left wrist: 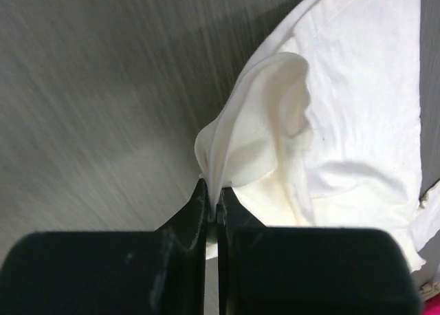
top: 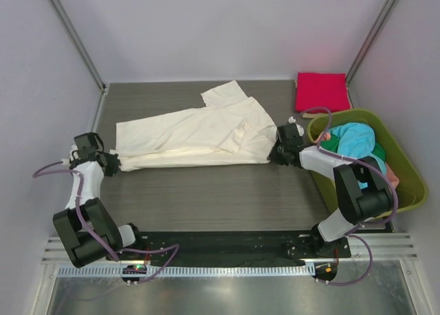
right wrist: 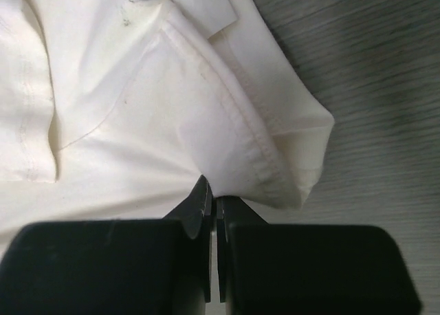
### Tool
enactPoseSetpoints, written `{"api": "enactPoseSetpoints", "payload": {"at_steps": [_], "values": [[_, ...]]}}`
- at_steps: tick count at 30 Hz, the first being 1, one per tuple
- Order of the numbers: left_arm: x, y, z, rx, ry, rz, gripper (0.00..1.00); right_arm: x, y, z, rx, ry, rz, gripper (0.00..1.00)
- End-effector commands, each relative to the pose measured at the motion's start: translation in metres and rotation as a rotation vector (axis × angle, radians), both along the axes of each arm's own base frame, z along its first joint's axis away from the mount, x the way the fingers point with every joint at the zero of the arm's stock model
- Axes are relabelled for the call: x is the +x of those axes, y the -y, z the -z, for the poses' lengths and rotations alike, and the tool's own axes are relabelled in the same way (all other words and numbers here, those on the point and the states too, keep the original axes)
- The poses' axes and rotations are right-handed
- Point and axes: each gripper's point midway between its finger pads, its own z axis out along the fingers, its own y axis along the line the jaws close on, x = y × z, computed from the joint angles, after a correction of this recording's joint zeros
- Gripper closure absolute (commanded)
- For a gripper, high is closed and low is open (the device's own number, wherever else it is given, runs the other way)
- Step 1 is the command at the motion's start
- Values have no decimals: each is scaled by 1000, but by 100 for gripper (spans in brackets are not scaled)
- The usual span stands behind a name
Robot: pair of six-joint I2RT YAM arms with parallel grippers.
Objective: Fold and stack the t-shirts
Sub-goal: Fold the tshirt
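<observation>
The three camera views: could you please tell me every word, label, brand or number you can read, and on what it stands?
None: no text is readable in any view. The cream-white t-shirt, the magenta-red t-shirt and the olive-green basket show no visible print.

No readable text, labels, brands or numbers on anything in view.

Black-and-white arms (top: 82, 183) — thin purple cables (top: 47, 168)

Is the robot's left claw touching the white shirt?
Touching. The left wrist view shows the left claw pinched shut on a raised fold of the cream-white shirt.
</observation>
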Motion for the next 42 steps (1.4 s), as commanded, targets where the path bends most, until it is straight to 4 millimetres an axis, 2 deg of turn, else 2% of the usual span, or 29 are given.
{"api": "enactPoseSetpoints", "payload": {"at_steps": [1, 5, 7, 9, 10, 11, 12, 15, 19, 20, 21, 22, 23, 24, 25, 26, 27, 28, 29, 31, 32, 34, 35, 36, 37, 38, 39, 40, 42], "values": [[-28, -27, -21, 55, -16, -45, 100, -12, 10, -12, -2, 22, 35, 99], [-53, -27, -13, 2, -55, -42, 98, -45, 11, 2, 19, -23, 34, 99], [-59, -18, -11, -41, -48, -22, 85, -59, 6, 6, 23, -35, 20, 99], [-64, -13, -15, -58, -30, -14, 69, -70, 4, 3, 35, -26, 33, 99], [-64, -9, -19, -66, -13, 3, 41, -77, -2, 3, 30, -28, 14, 96], [-69, -8, -27, -49, -3, 12, 29, -81, -4, 1, 28, -29, 7, 79], [-68, -10, -37, -27, 15, 20, 15, -83, -9, -5, 28, -15, -7, 54], [-70, -14, -65, 48, 73, 24, 6, -90, -15, -24, -24, 31, -30, 23], [-49, -9, -77, 66, 177, 96, 5, -78, -35, -53, -53, 120, -93, 20], [-43, -3, -78, 49, 191, 126, 6, -65, -43, -70, -51, 166, -104, 20], [-39, 0, -76, 47, 183, 159, 7, -56, -45, -76, -82, 184, -130, 20], [-30, 1, -89, 84, 204, 200, 7, -46, -49, -75, -113, 178, -145, 20], [-22, 15, -92, 109, 194, 280, 7, -26, -60, -99, -110, 230, -154, 20], [-20, 12, -96, 195, 152, 325, 6, -12, -61, -108, -138, 255, -149, 20], [-23, 18, -92, 212, 85, 364, 6, 0, -63, -100, -183, 232, -168, 20], [-17, 32, -100, 256, 75, 436, 5, 22, -74, -126, -168, 288, -165, 20], [-18, 33, -98, 291, 45, 464, 5, 39, -72, -132, -172, 300, -153, 20], [-19, 40, -93, 277, 33, 506, 5, 54, -75, -132, -180, 297, -173, 20], [-20, 47, -92, 274, 25, 539, 5, 82, -88, -140, -160, 312, -186, 20], [-23, 52, -86, 293, 1, 598, 5, 116, -91, -142, -144, 302, -191, 20], [-24, 55, -86, 301, -10, 612, 5, 147, -103, -145, -159, 332, -213, 20], [-24, 64, -87, 295, 0, 644, 6, 179, -111, -150, -175, 362, -240, 20], [-24, 66, -90, 298, 17, 647, 6, 204, -120, -179, -172, 441, -257, 20], [-25, 66, -92, 300, 23, 647, 6, 222, -126, -145, -190, 397, -274, 20], [-25, 66, -94, 309, 30, 643, 6, 235, -124, -135, -203, 385, -271, 20], [-26, 66, -97, 312, 44, 640, 6, 259, -130, -172, -193, 484, -264, 20], [-26, 67, -97, 311, 53, 645, 6, 274, -132, -134, -218, 449, -266, 20], [-25, 67, -99, 315, 61, 643, 6, 294, -130, -165, -223, 544, -224, 20], [-25, 68, -100, 317, 66, 646, 7, 312, -132, -153, -241, 577, -227, 20]]}}
